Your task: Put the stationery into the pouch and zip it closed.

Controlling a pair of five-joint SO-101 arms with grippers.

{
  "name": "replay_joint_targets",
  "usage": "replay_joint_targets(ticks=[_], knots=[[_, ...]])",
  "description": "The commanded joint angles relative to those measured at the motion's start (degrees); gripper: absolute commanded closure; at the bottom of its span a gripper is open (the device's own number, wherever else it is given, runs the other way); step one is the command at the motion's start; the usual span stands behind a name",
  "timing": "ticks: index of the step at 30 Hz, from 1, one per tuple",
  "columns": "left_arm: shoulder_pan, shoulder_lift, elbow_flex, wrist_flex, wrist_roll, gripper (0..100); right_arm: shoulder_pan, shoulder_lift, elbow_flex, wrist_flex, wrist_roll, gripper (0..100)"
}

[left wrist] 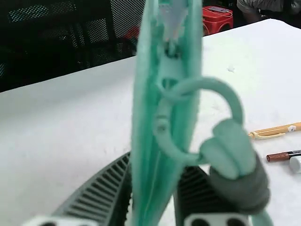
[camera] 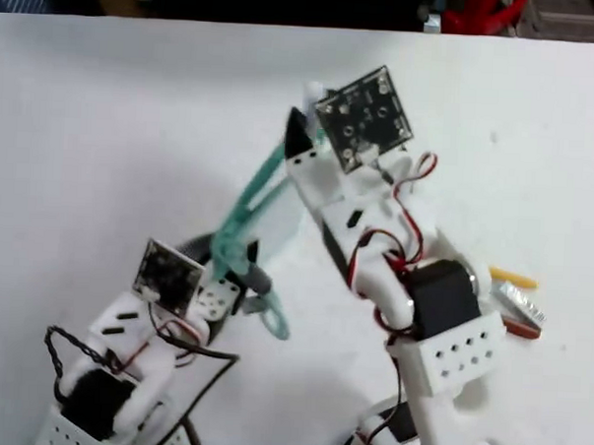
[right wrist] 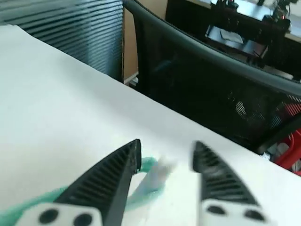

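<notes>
Green pouch (left wrist: 160,94) pinched in left end effector (left wrist: 157,165); right end effector (right wrist: 167,146) agape at its far end.

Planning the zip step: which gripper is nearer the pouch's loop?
Left. The left gripper clamps the pouch right beside the loop; the right gripper sits at the pouch's far end, jaws open.

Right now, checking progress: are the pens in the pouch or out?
Out: the yellow pen and brown marker lie on the table, apart from the pouch.
</notes>
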Motion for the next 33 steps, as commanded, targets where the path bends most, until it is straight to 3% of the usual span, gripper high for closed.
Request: replay_joint_targets(ticks=[1,7,13,20,25,29,33], knots=[[-0.75,-0.66,-0.62,-0.18,0.44,91,1.80,-1.98,-4.13,2.42,0.09,73.0],[-0.75,-0.66,-0.53,-0.26,-1.58,91,9.80,-1.80,-14.07,9.19,0.09,75.8],[-0.75,-0.66,-0.44,-0.26,-1.67,91,27.12,2.68,-16.79,20.35,1.93,75.8],[-0.84,-0.66,-0.35,-0.09,-1.85,91,44.09,17.19,-16.79,34.07,24.88,75.8],[-0.84,-0.66,-0.09,-0.18,-1.85,91,54.20,27.47,-16.79,32.66,37.71,75.8],[-0.84,-0.66,0.97,-1.32,-1.85,91,57.19,38.99,-16.79,29.58,50.11,75.8],[-0.84,-0.66,1.32,-1.49,-1.85,91,55.60,49.01,-16.79,29.67,62.42,75.9]])
